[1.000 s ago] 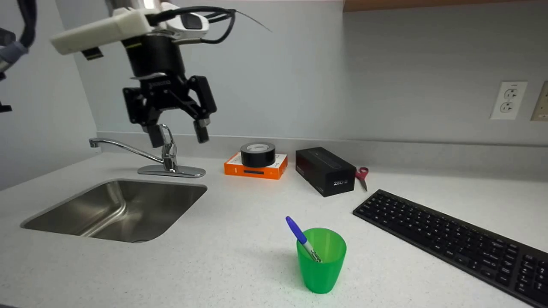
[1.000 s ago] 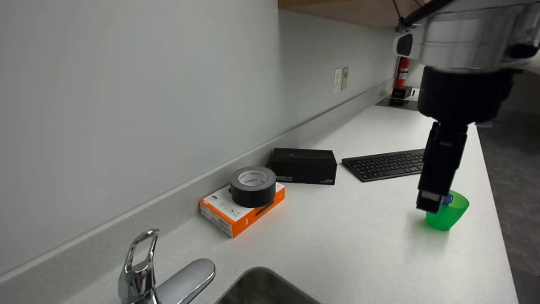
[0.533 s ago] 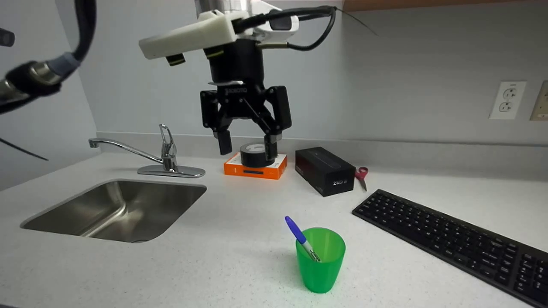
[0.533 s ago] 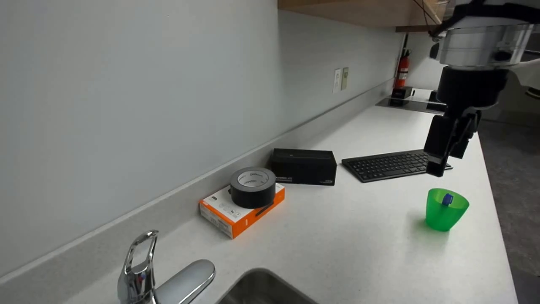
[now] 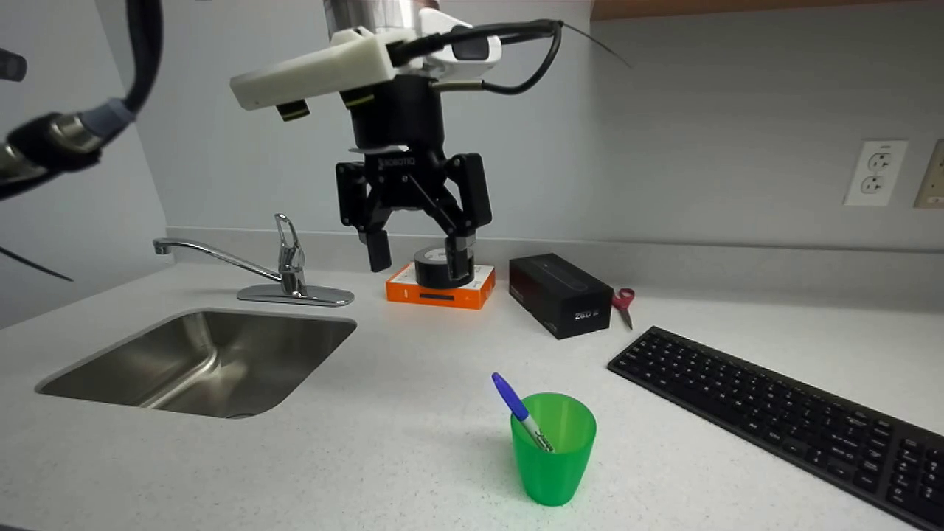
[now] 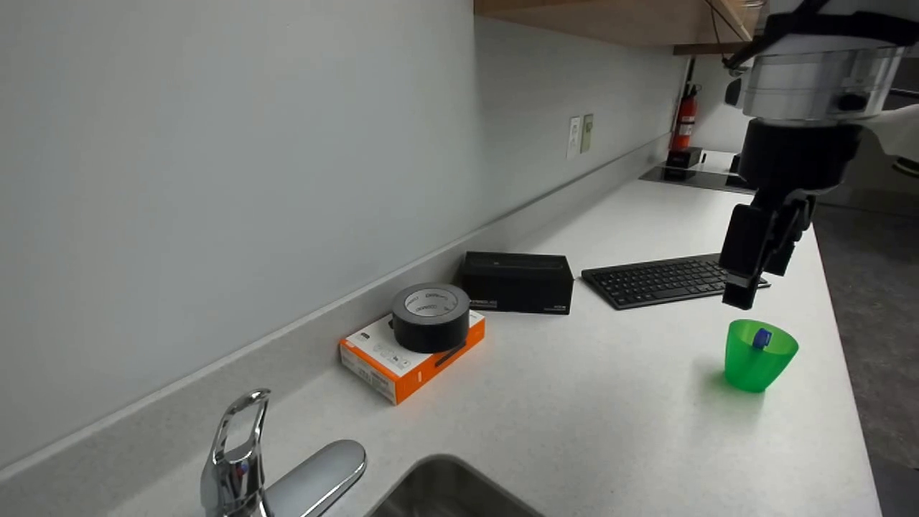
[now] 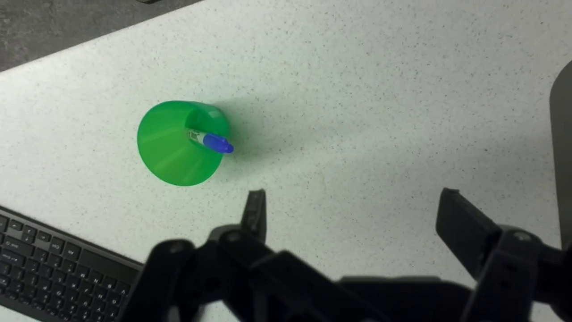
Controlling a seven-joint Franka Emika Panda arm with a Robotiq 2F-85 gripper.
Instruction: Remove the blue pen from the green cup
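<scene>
The green cup (image 5: 554, 464) stands upright on the counter, and it shows in both exterior views (image 6: 757, 366). The blue pen (image 5: 509, 396) leans inside it, its blue capped end sticking out past the rim. In the wrist view the cup (image 7: 172, 154) lies up and left of my jaws, and the pen's cap (image 7: 216, 143) points toward the right. The pen's lower end is hidden in the cup. My gripper (image 5: 419, 258) is open and empty, held above the counter and apart from the cup. In the wrist view the gripper (image 7: 353, 191) has its fingers wide apart.
A sink (image 5: 214, 361) with a faucet (image 5: 291, 265) lies to one side. A tape roll (image 6: 431, 319) on an orange-white box (image 6: 395, 359), a black box (image 6: 515, 282) and red scissors (image 5: 623, 299) stand near the wall. A black keyboard (image 5: 782, 405) lies beyond the cup.
My gripper has moved away from the sink side toward the cup side, then dropped slightly in the last half second. It stays open. The cup and pen have not moved.
</scene>
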